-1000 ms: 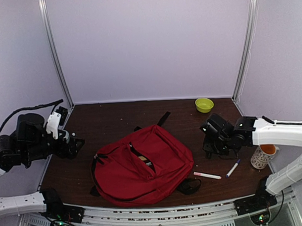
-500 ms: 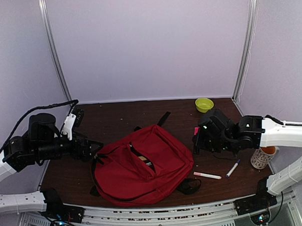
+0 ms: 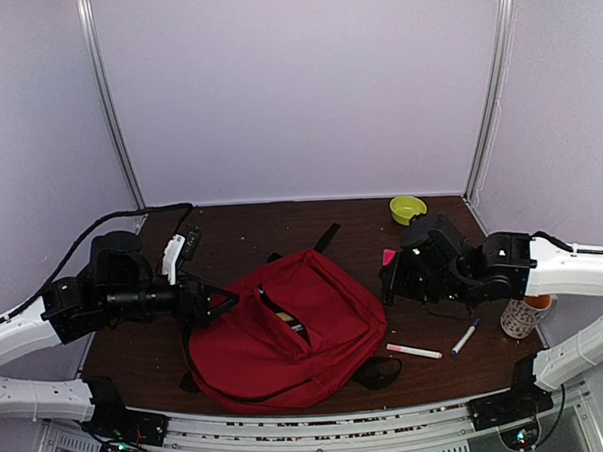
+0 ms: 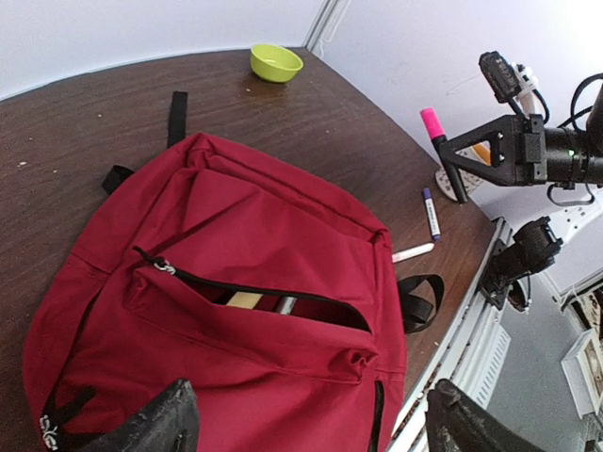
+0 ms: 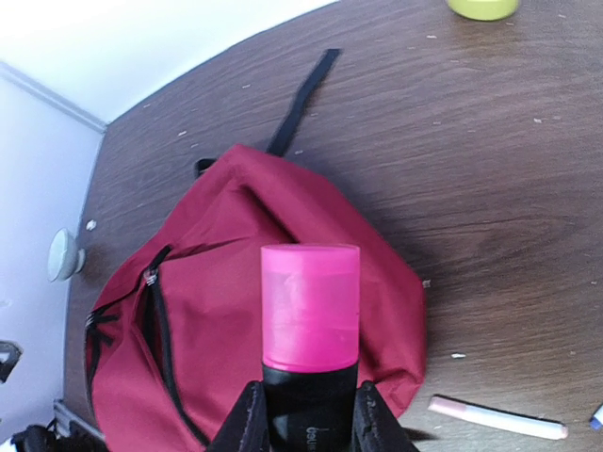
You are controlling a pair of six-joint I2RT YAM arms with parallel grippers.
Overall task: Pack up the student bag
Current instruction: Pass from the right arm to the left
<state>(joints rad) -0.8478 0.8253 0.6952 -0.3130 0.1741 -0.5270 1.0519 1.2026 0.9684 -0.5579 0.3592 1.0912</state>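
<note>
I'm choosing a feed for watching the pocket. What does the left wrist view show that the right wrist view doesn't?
Left wrist only: items inside the student bag's open front pocket, and the right gripper seen from outside. Right wrist only: a pale round thing at the left wall. Both: the bag, the pink highlighter the right gripper holds, the green bowl, the pale marker on the table.

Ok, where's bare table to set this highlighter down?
For the pink highlighter, bare table runs behind the student bag, left of the green bowl. Front right is crowded: white marker, blue pen, patterned cup.
</note>
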